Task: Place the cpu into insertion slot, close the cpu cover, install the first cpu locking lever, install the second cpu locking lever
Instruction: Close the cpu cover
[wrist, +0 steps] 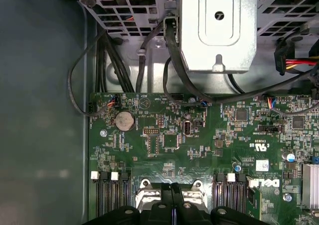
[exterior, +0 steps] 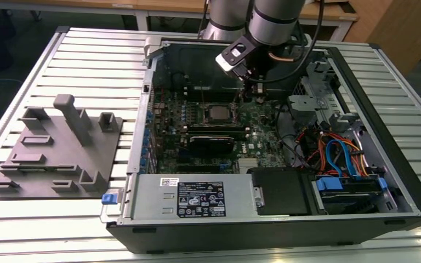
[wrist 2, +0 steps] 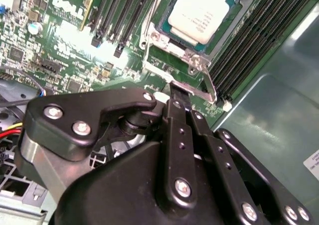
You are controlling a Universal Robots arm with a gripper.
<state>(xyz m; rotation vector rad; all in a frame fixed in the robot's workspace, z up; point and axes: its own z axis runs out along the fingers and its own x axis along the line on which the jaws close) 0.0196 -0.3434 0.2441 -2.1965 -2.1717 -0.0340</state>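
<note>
The arm (exterior: 273, 13) comes down from the top of the exterior view. Its wrist (exterior: 241, 52) is tilted, and the gripper (exterior: 249, 92) points steeply downward. In both wrist views the two black fingers (wrist 2: 172, 135) lie pressed flat together, with no gap at the tips. The linkages (wrist 2: 222, 158) are folded in close on either side.

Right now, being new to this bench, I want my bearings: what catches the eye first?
The open case lies on the table with the arm reaching into it. In the second wrist view the cpu lies framed by the cover, the gripper close by a lever beside it. A grey fixture lies at the exterior view's left.
</note>
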